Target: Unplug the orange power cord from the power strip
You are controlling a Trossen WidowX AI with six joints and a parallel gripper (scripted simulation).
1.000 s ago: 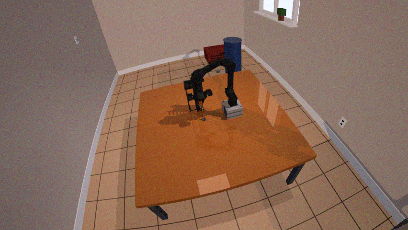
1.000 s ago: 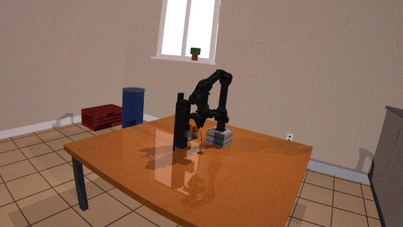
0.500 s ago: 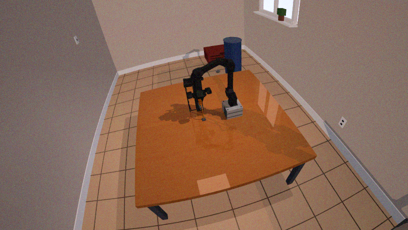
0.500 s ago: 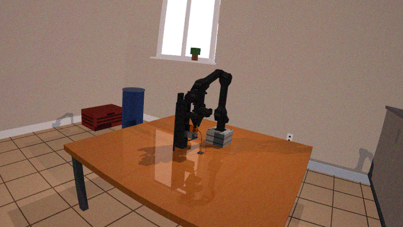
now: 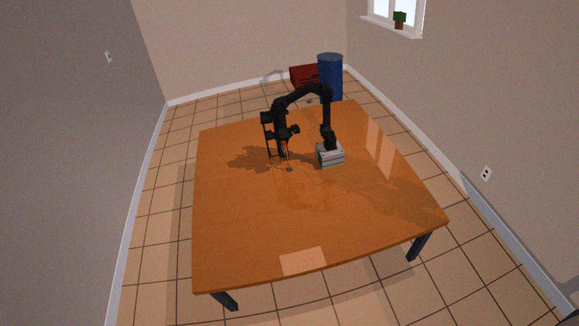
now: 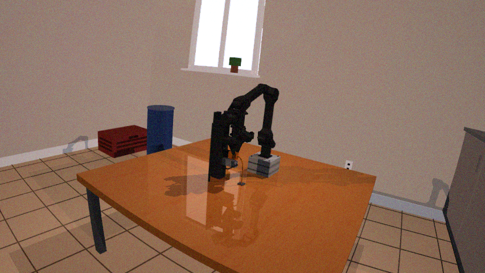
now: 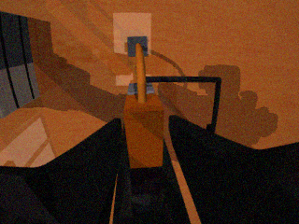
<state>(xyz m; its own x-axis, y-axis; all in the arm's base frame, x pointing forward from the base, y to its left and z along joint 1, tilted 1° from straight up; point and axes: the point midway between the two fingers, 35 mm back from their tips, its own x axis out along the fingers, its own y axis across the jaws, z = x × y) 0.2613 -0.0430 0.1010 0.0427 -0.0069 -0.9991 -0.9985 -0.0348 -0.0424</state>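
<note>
The pincer [image 7: 145, 149] stands half open around the orange plug [image 7: 144, 123], gripping nothing. The plug seems rigid: take its sides, not the soft cord [image 7: 141, 70].

The arm [image 6: 261, 101] arches over and down (fingers part open, pointing downward).

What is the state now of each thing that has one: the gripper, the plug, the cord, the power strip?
gripper: partly open, one finger on each side of the plug, not clamped on it.
orange plug: between the fingers; seems plugged into the strip.
orange cord: hangs from the plug, its far end on the table.
power strip: standing upright on the table.
</note>
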